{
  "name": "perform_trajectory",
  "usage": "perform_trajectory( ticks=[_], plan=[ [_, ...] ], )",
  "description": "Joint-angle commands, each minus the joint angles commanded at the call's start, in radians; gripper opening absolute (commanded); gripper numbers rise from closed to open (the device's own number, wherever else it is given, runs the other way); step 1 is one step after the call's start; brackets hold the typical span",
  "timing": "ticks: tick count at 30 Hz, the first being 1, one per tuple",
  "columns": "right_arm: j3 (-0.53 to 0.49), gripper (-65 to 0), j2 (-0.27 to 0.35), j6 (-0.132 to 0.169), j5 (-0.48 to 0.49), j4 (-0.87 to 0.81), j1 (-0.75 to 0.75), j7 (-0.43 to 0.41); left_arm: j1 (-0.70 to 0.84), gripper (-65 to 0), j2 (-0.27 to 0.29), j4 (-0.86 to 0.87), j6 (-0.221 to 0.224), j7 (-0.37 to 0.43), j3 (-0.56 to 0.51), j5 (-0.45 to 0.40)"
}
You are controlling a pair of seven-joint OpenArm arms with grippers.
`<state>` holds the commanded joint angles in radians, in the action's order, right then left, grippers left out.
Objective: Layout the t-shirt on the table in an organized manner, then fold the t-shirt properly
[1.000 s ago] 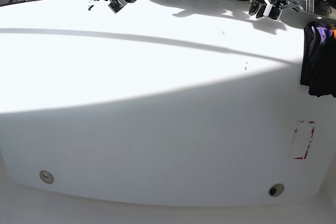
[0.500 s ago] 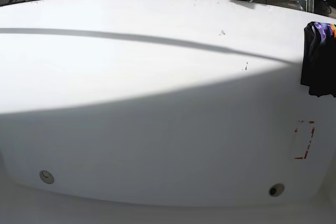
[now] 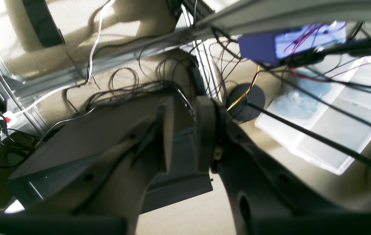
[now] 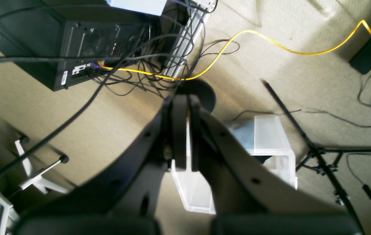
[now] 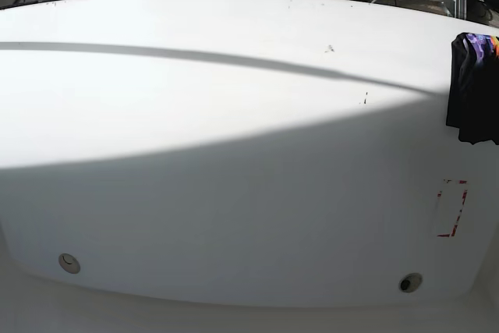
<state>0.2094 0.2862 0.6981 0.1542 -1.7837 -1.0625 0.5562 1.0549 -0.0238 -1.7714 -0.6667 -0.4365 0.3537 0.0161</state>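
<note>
- White and smooth, the bench (image 5: 234,154) filled almost the whole base view, half in sun and half in shade, with a thin dark shadow band running across its far part.
- Black cloth, the t-shirt (image 5: 472,87) lay folded at the bench's far right edge in the base view, partly cut off by the frame, with purple and a bit of orange showing at its top. It was not spread out.
- Neither arm showed in the base view; both wrist cameras looked at beige carpet and cables off the bench.
- The left claw (image 3: 184,130) had its two pale fingers close together and parallel with a narrow gap between them, holding nothing. Whether that gap meant fully clenched, I cannot tell.
- The right claw (image 4: 185,130) was clenched, its dark fingers pressed together with nothing between them, above a clear plastic bin (image 4: 264,143) on the floor.
- A black computer case (image 4: 74,39) sat at the upper left of the right wrist view, with a yellow cable (image 4: 270,42) curving across the carpet.
- The red dashed rectangle (image 5: 451,208) marked the bench near its right edge, below the t-shirt and well apart from it.
- Two round metal discs sat near the bench's near edge, one at the left (image 5: 69,263) and one at the right (image 5: 408,282).
</note>
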Motion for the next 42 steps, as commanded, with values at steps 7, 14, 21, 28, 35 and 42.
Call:
perform_trajectory(
  ticks=[7,14,21,28,35,42],
  plan=[
    [-0.003,-63.7,0.0,0.0,-0.002,0.222,0.078,-0.006,-0.091,-54.6,0.0,0.233,0.0,-0.003,0.0,-0.031],
    [-0.061,-63.7,0.0,0.0,-0.002,0.391,0.17,-0.049,-0.219,-54.6,-0.005,0.433,0.0,-0.002,-0.002,-0.098],
    [-0.132,-63.7,-0.002,0.0,-0.003,0.58,0.278,-0.063,-0.348,-54.6,-0.002,0.589,0.0,0.0,-0.025,-0.189],
    [-0.203,-63.7,-0.003,-0.03,-0.003,0.75,0.365,-0.176,-0.462,-54.6,-0.005,0.703,0.06,0.0,-0.026,-0.192],
    [-0.249,-63.7,-0.014,-0.104,0.0,0.902,0.47,-0.226,-0.569,-54.3,-0.008,0.872,0.163,0.057,-0.028,-0.193],
    [-0.259,-63.7,-0.044,-0.14,-0.002,1.046,0.583,-0.253,-0.669,-54.3,-0.035,1.094,0.235,0.161,-0.061,-0.193]
  ],
)
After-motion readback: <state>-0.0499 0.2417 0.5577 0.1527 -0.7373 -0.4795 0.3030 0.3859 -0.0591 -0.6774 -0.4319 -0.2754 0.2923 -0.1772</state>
